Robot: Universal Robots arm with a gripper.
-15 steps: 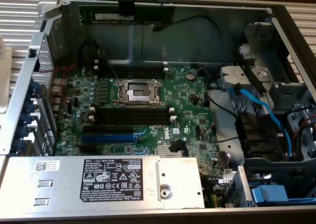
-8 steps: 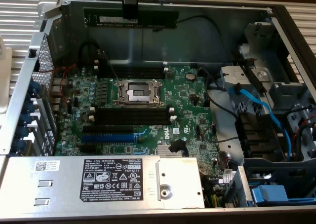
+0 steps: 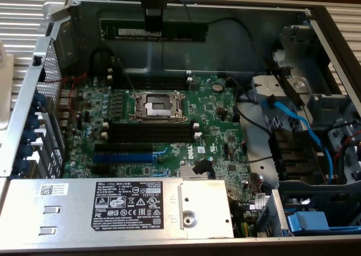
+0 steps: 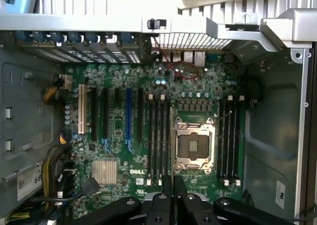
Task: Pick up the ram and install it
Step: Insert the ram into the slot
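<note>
One end effector (image 3: pixel 154 20), black, two-fingered, pinched narrow on the long, thin, flat dark-green ram stick (image 3: pixel 180 31). The grip sits at about mid-length. The ram hangs level at 12 o'clock in the exterior view, lengthwise across the frame, in front of the grey sheet-metal case's (image 3: pixel 254 25) back wall, well apart from the board and not seated in anything.

Ram looks: dark-green strip with darker chips along its face and a small whitish label (image 3: pixel 131 35) toward the 9 o'clock end. It is about as long as the slots.

Handling, as a judgement: light, stiff and thin. The flat faces are smooth, so it can pivot in a narrow pinch. It is fragile at the contact edge and the chips. It is best held by the flat faces near the middle and kept square, because a tilt would jam it in a slot.

Below it lies the green printed motherboard (image 3: pixel 214 115), with the silver square CPU socket (image 3: pixel 157 105) at centre. Long black memory slots with white end clips (image 3: pixel 152 133) sit at 6 o'clock of the socket, with more at 12 o'clock of it, and all look empty. A blue expansion slot (image 3: pixel 124 156) lies further toward 6 o'clock.

In the wrist view the end effector (image 4: pixel 173 185) has its fingers nearly together, looking down on the socket (image 4: pixel 192 148) and the slots (image 4: pixel 158 136).
</note>
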